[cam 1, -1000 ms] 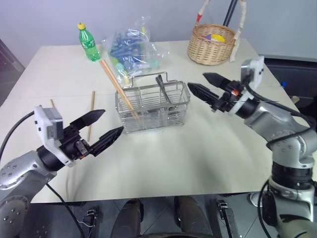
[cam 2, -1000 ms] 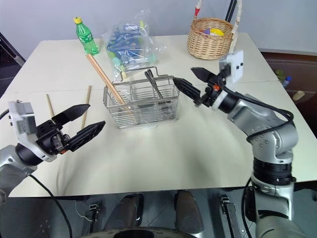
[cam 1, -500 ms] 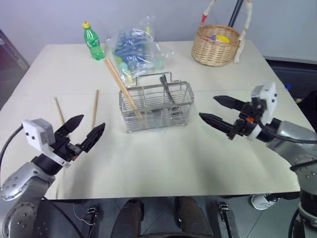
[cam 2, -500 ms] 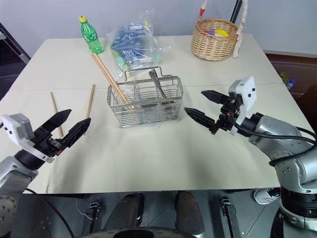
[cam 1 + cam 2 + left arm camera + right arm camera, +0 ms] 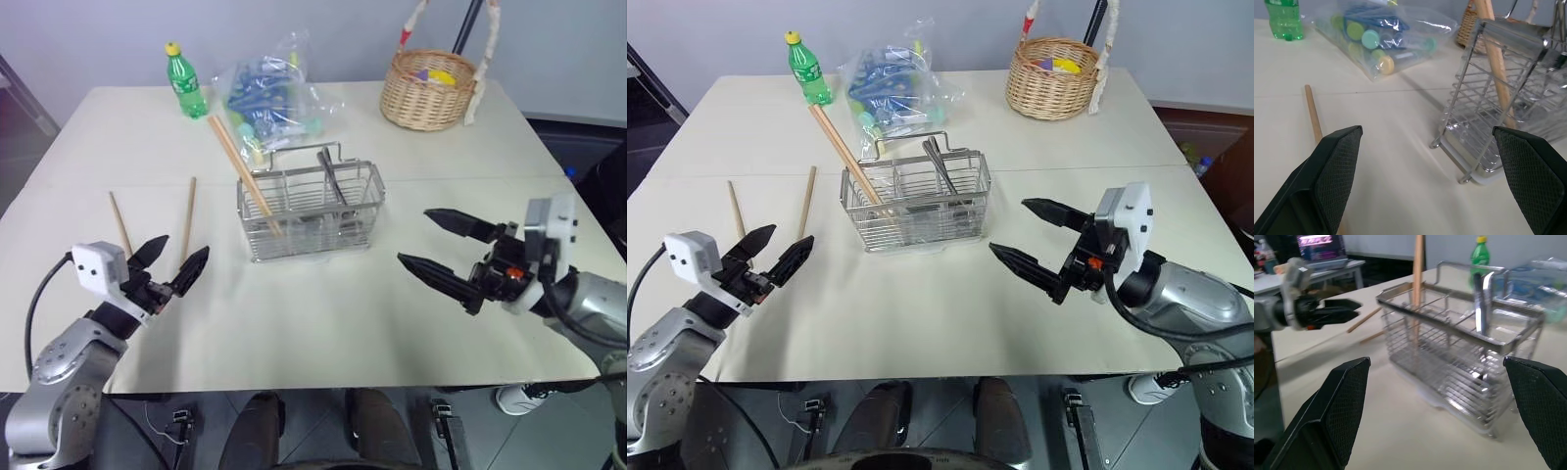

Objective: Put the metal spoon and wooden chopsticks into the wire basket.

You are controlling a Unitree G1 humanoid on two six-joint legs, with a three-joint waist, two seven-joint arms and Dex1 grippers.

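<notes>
Already the basket [image 5: 310, 209] stands mid-surface with a spoon [image 5: 328, 183] upright in its right-hand compartment and a pair of chopsticks [image 5: 242, 173] leaning out of its left end, tips propped inside against the wire so they cannot slide flat. Two more chopsticks [image 5: 188, 217] lie flat on the surface [image 5: 323, 313] to the basket's left, well apart from it and slightly splayed, which looks like the work left to do.

The left gripper [image 5: 168, 264] hangs low just short of those loose sticks, jaws spread and empty, pointing along the surface toward them; it must still tip down and lower before sliding a finger to either side of a thin stick. The right gripper [image 5: 443, 250] sits off to the basket's right, also wide open and holding nothing, clear of the basket so the left arm has room.

A green bottle [image 5: 183, 81], a plastic bag [image 5: 271, 95] of coloured items and a wicker basket [image 5: 427, 89] stand at the far edge, out of the way.
</notes>
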